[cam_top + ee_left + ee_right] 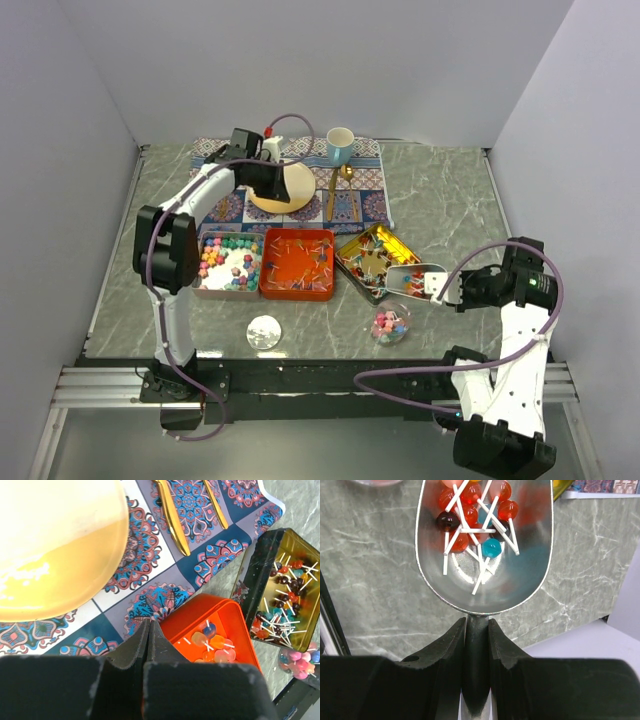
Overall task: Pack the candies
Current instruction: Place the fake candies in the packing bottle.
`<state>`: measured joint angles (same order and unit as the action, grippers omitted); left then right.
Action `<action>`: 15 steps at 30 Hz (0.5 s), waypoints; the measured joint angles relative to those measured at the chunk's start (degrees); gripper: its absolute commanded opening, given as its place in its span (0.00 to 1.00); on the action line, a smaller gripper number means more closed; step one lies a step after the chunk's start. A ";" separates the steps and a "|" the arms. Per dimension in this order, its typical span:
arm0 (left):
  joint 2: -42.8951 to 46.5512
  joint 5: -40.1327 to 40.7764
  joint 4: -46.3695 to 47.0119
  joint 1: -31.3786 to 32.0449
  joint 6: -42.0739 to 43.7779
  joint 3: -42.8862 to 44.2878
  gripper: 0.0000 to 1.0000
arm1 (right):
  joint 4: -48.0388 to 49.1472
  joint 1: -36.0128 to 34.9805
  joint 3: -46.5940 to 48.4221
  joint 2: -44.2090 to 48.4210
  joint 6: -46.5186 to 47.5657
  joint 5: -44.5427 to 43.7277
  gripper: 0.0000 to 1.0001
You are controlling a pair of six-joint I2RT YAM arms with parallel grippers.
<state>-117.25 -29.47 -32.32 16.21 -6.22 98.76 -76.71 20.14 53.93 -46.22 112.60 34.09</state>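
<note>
My right gripper (477, 622) is shut on the handle of a metal scoop (520, 580) that carries several stick candies (470, 510), red, teal and dark. In the top view that scoop (413, 279) hangs between the gold tin (352, 243) of stick candies and a small clear jar (390, 325) holding pastel candies. My left gripper (149, 625) is shut with nothing in it, above the patterned mat by the wooden disc (55, 545). A silver tin (204, 289) holds pastel lumps and an orange tin (297, 294) holds more stick candies.
The patterned mat (360, 205) at the back carries the wooden disc (295, 195), a blue cup (340, 146) and gold cutlery (172, 515). A round lid (264, 331) lies near the front edge. The three tins stand in a row mid-table.
</note>
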 measured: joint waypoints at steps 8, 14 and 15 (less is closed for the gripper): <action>0.00 0.50 -0.02 1.14 0.63 0.00 0.01 | -0.44 0.02 0.00 0.48 1.14 -3.10 0.00; 0.00 0.46 -0.02 0.85 0.57 0.00 0.01 | -0.83 0.00 -1.36 3.48 1.31 -5.44 0.00; 0.00 0.46 0.00 0.72 0.57 0.00 0.01 | -0.90 0.00 -1.42 3.80 1.31 -5.68 0.00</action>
<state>-117.25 -29.02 -32.32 16.93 -5.65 98.76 -77.60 20.14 52.51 -42.41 113.91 28.40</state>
